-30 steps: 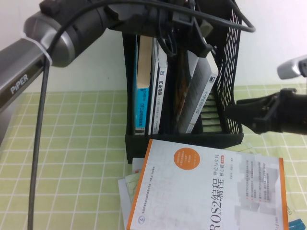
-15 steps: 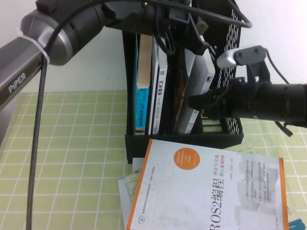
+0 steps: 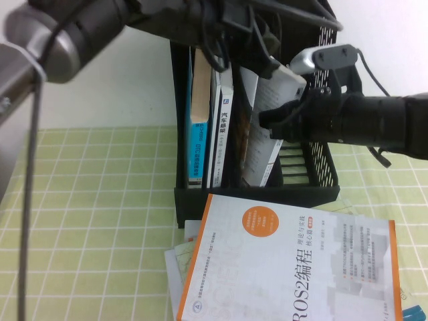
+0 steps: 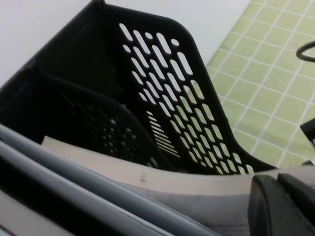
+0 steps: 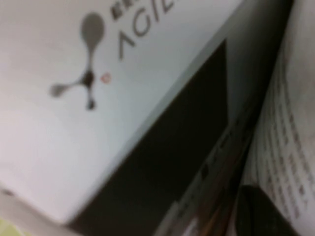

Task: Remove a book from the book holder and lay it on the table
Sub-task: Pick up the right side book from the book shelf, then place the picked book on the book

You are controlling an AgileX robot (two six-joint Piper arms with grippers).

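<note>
We see the thick paperback book (image 3: 267, 127) leaning in the slotted black plastic book holder (image 3: 319, 100) on the gridded green cloth table (image 3: 100, 200). The right gripper (image 3: 267, 122) pinches its pale edge; the left gripper (image 3: 261, 37) is above the rack, and its fingers are closed.

A table (image 3: 100, 200) covered in light green cloth with a white grid fills the lower frame. A black book holder (image 3: 321, 100) stands on it at centre. In front, at lower right, a white orange-edged book (image 3: 294, 267) lies flat on loose papers (image 3: 175, 264).
</note>
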